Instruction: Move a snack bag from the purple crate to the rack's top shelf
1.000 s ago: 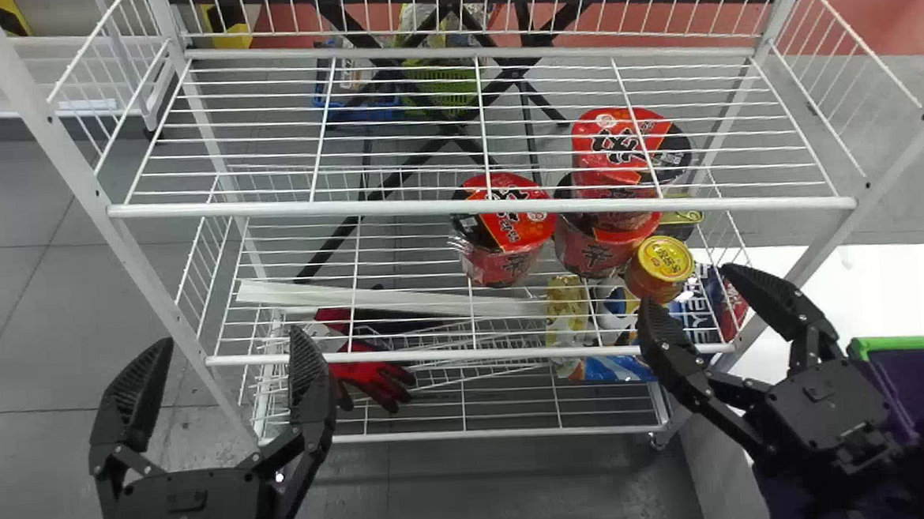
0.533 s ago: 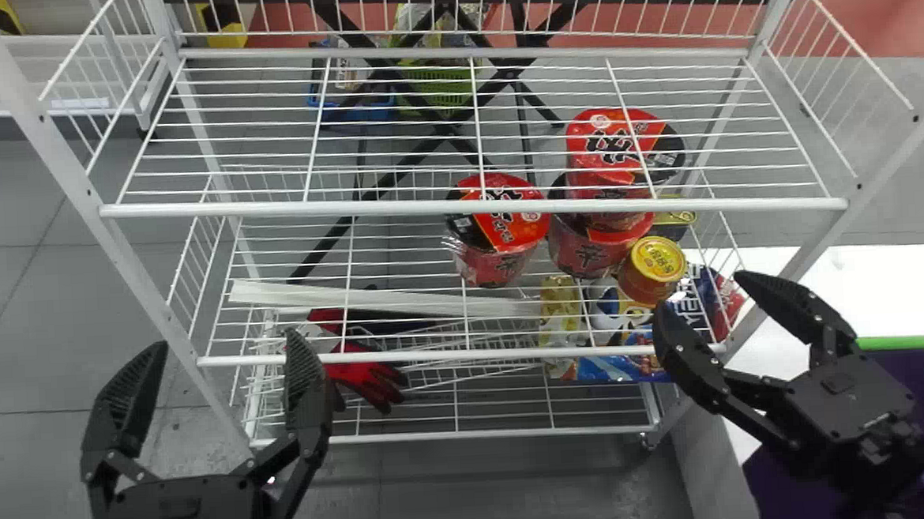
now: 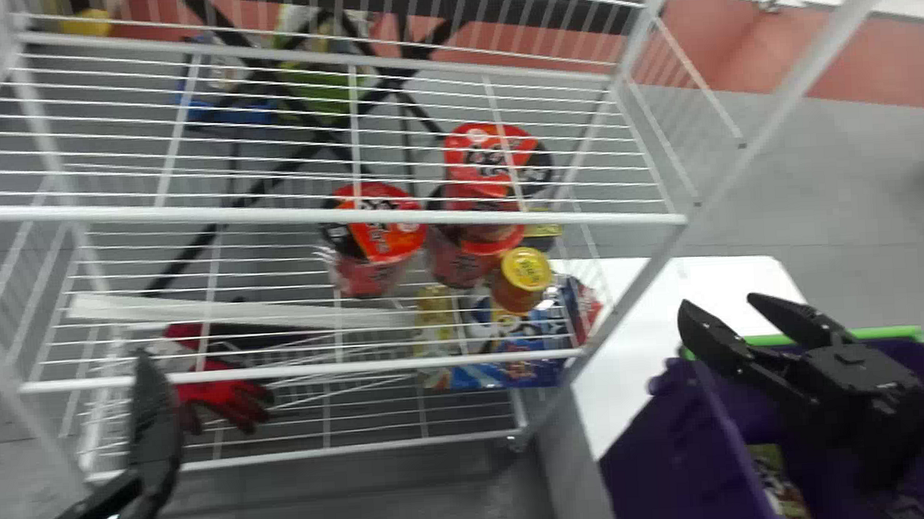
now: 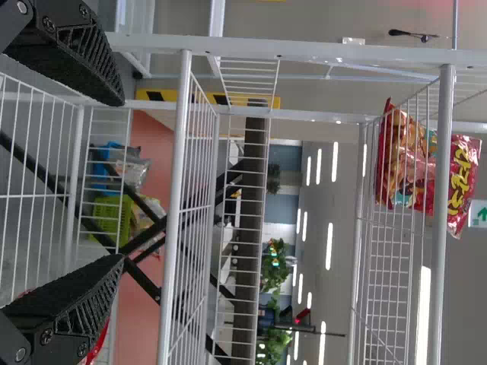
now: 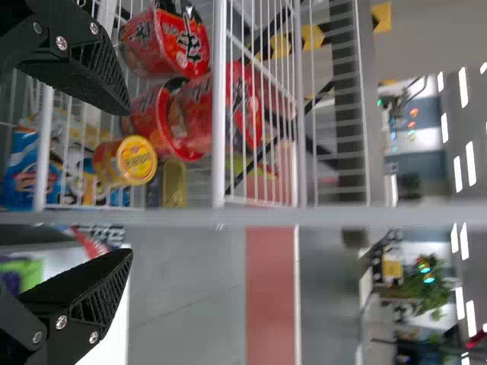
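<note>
1. My black two-fingered right hand (image 3: 715,301) is spread wide, gripping nothing, near the deep purple crate (image 3: 663,470); the matching left hand (image 4: 122,179) is open and empty by the white wire rack (image 3: 270,215).
2. The colourful plastic snack bag (image 3: 775,476) lies inside the crate.
3. I should clear its green rim (image 3: 881,333), straddle the bag fingers-down, then pinch gently.
</note>
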